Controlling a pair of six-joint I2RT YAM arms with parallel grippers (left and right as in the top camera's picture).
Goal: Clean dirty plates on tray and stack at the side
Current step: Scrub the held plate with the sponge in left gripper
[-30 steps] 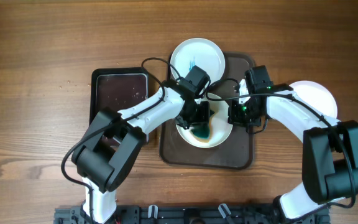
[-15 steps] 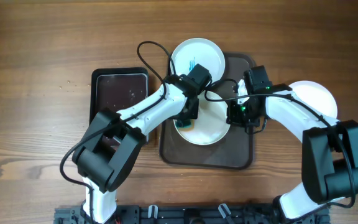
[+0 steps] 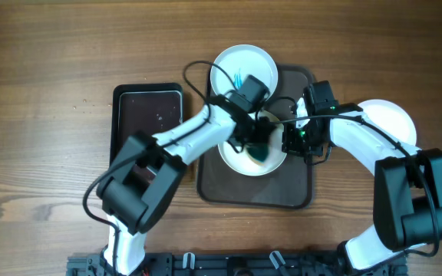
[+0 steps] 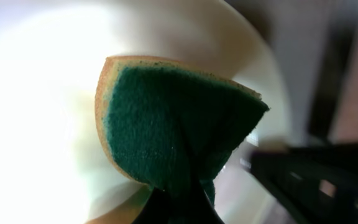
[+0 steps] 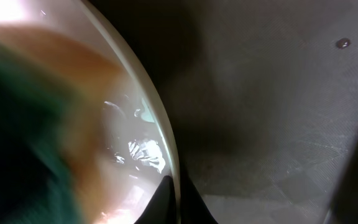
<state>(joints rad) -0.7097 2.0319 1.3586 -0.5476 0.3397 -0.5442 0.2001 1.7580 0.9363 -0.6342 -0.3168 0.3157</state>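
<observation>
From above, there are three white plates. The middle plate (image 3: 244, 165) sits in the brown tray (image 3: 282, 195), close to its centre. The marked plate (image 3: 240, 70) has blue-green lines on it and hangs over the tray's top left corner. The clean plate (image 3: 390, 119) lies on the table (image 3: 52, 61), off to the right of the tray. There is one black tray (image 3: 148, 115) near the left side of the brown tray, and one sponge (image 3: 261, 153) on the middle plate. The left gripper (image 3: 256, 142) is pressed shut on the sponge. The right gripper (image 3: 288, 142) pinches the right rim of the middle plate. Below that plate the brown tray has a bare strip. Bare wood lies all around the tray, most of it above and to the far left.

From the left wrist, the sponge (image 4: 179, 124) is dark green with a tan edge. The left gripper (image 4: 176, 208) pinches it at the bottom of the picture. It is folded against the white middle plate (image 4: 36, 124).

From the right wrist, the right gripper (image 5: 174, 202) is squeezed on the thin rim of the middle plate (image 5: 157, 118). The dark floor of the tray (image 5: 278, 124) is bare to the right of the rim. The sponge (image 5: 17, 162) is a green blur on the plate.
</observation>
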